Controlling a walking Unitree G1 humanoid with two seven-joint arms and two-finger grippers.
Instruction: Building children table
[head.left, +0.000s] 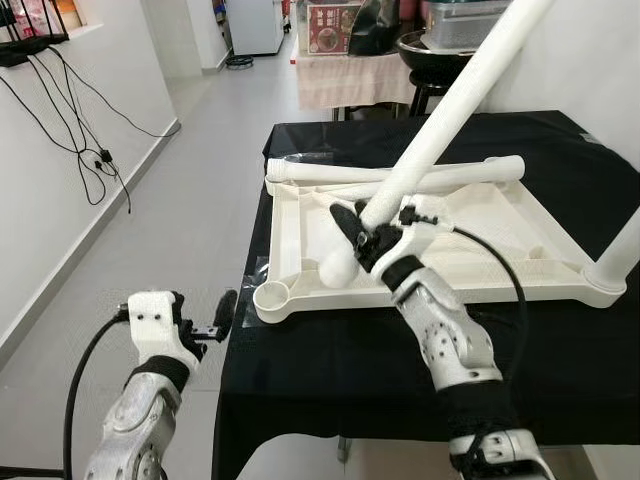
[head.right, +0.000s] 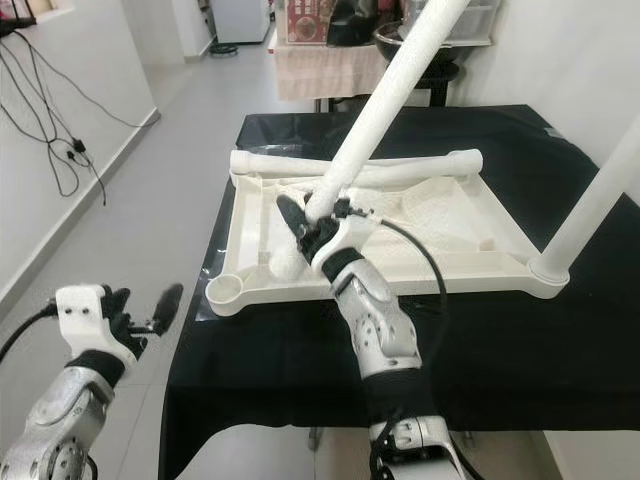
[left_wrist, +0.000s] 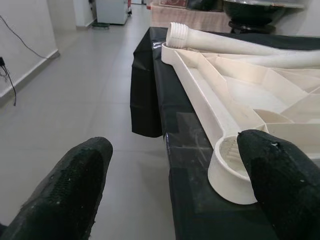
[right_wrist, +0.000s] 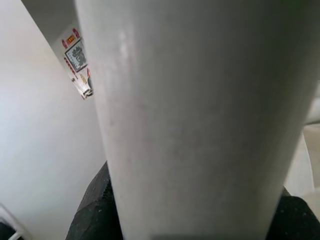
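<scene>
Item: white tabletop (head.left: 500, 262), underside up, on black-draped worktop (head.left: 330, 360). One leg (head.left: 620, 262) stands in its near right corner socket; a spare leg (head.left: 400, 172) lies along the far rim. Right tool (head.left: 368, 236) clamped around a tilted leg (head.left: 440, 125) over the tabletop. Left tool (head.left: 222, 318) fingers spread apart, empty, beside the vacant near-left socket (left_wrist: 235, 170).

A white moulded plastic tabletop (head.left: 300, 215) was laid upside down, ribbed underside up. One white plastic tubular leg (head.left: 445, 125) was held slanted above it, another (head.left: 400, 172) was laid along its far edge, and a third (head.left: 620, 255) was seated upright in a corner socket.
</scene>
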